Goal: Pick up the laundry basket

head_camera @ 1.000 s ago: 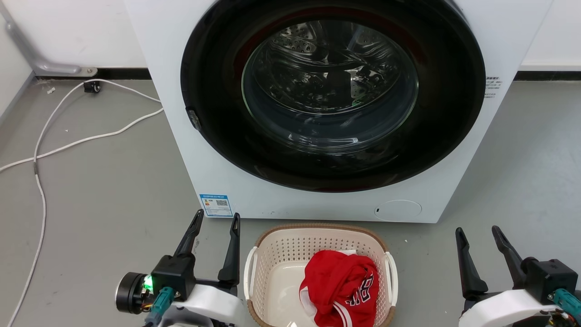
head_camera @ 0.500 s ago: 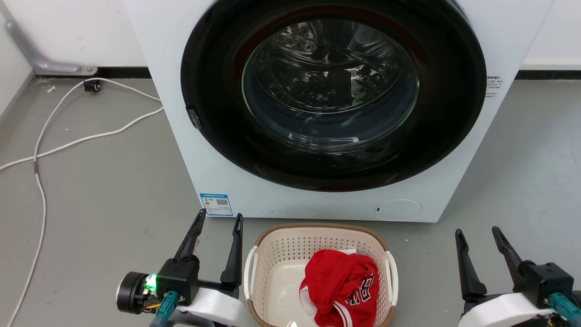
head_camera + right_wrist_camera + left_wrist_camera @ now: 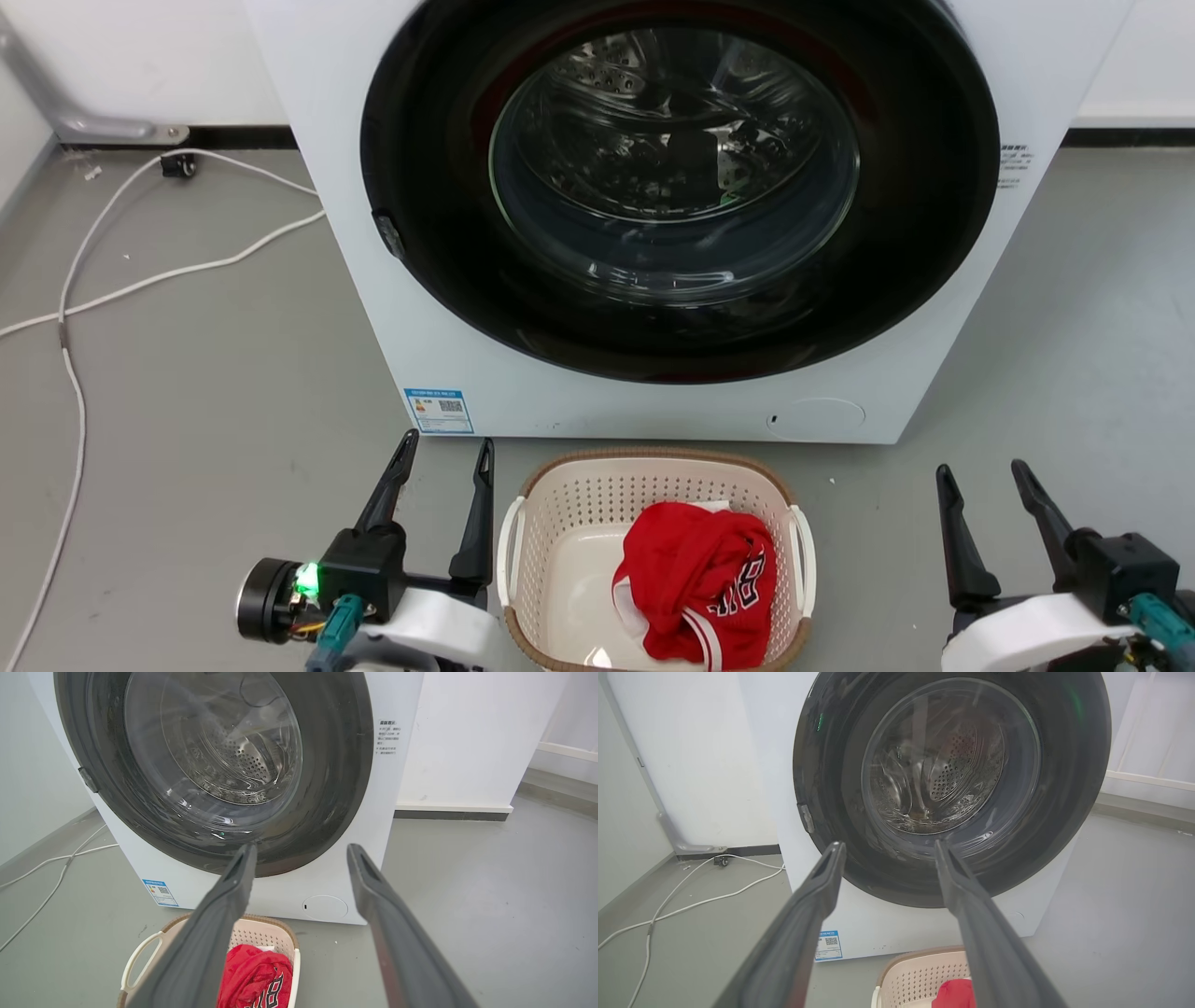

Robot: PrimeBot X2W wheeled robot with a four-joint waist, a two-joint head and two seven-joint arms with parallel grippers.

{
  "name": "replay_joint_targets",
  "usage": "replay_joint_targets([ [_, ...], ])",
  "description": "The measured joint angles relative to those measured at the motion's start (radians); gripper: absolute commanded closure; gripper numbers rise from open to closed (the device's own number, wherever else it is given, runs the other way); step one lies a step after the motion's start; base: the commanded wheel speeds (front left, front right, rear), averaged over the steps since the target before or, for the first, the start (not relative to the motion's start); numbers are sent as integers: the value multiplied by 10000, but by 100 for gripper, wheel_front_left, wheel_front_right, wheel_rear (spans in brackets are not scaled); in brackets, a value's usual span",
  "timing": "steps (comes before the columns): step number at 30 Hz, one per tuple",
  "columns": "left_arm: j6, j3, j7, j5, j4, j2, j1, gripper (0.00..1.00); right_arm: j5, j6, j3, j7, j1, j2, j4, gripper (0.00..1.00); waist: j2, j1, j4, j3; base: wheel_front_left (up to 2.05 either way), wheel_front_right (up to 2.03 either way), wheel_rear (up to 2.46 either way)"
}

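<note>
1. Two dark-fingered grippers are pictured flanking the laundry basket, which is set upright on the grey floor directly in front of a white washing machine whose round glass door is shut.
2. Spread fingers with nothing between them are shown on the left gripper. Its inner finger is placed just beside the basket's left handle, and no contact can be made out.
3. Parted and empty fingers are likewise seen on the right gripper, which is held over bare floor, well apart from the basket's right handle.
4. A crumpled red garment with white trim is piled in the basket's right half, and the cream bottom is left bare on the left. The brown rim is placed near the foot of the machine.
5. Seen from the left wrist, the fingers are framed against the machine's door, with the basket's far rim and a patch of red caught at the bottom edge.
6. A white cable is trailed across the floor to the machine's left, and a blue label is stuck at the lower left corner of its front.
</note>
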Motion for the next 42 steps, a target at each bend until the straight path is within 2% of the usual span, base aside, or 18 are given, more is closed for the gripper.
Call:
replay_joint_targets([
  [9, -291, 52, -2, 59, 1066, 82, -1389, 0, 98, 0, -230, 2, -1054, -2, 679, 0, 0, 0, -161, 941, 0, 0, 0],
  [19, -723, 188, 384, -401, 3338, 226, -3664, 0, 466, 0, 38, -88, -2900, -125, 2842, 0, 0, 2, -341, 2618, 0, 0, 0],
  [30, -1137, 339, 1195, -1409, 5789, 663, -5730, 0, 1306, 0, 1300, -36, -5224, -408, 5940, 0, 0, 1, -555, 4485, 0, 0, 0],
  [37, -1220, 244, 1758, -2123, 7133, 1085, -6763, 0, 2040, 0, 2274, -40, -6722, -405, 7808, 0, 0, 2, -738, 5582, 0, 0, 0],
  [42, -1231, -176, 2355, -2805, 7777, 1348, -7249, 0, 2615, 0, 3051, 4, -7501, -368, 8790, 0, 0, 1, -897, 6173, 0, 0, 0],
])
